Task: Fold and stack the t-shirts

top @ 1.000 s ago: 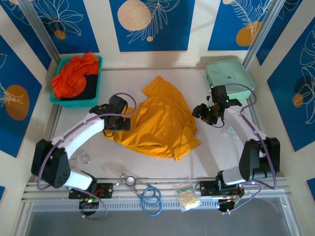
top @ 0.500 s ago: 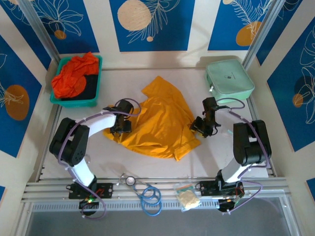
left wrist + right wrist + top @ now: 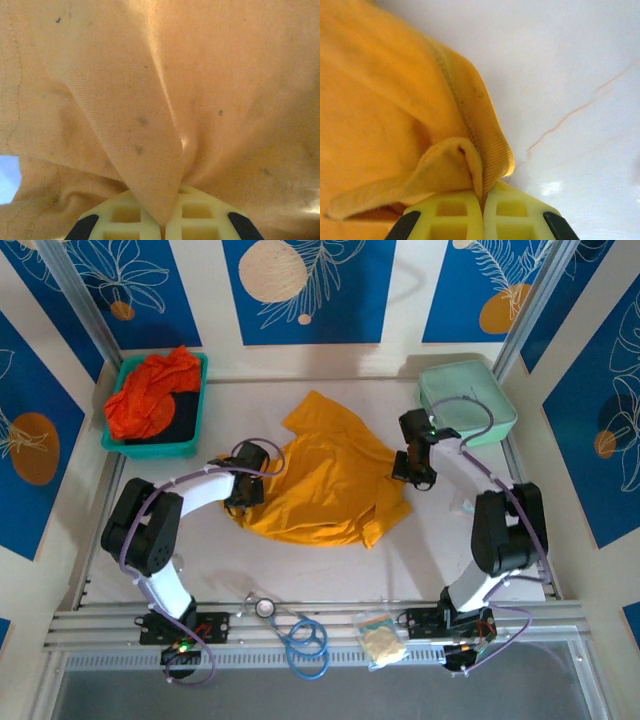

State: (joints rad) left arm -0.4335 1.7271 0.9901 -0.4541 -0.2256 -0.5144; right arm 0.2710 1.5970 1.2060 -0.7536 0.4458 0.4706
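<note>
A mustard-yellow t-shirt (image 3: 325, 480) lies crumpled in the middle of the white table. My left gripper (image 3: 247, 490) is shut on a fold at its left edge; the cloth (image 3: 150, 125) runs down between the pale yellow fingers (image 3: 125, 215). On the right side of the shirt, my right gripper (image 3: 410, 468) is shut on the ribbed collar edge (image 3: 490, 150), pinched between its fingers (image 3: 515, 215). Red-orange t-shirts (image 3: 150, 395) sit bunched in the teal tray (image 3: 195, 425) at the back left.
A mint-green padded case (image 3: 465, 400) lies at the back right, close behind the right arm. At the table's near edge lie a stethoscope (image 3: 262, 607) with coiled blue tubing and a small plastic bag (image 3: 380, 638).
Both grippers closed on the yellow shirt. The right gripper moved toward the back with the collar, and the shirt's right and lower edges drew in and bunched up.
</note>
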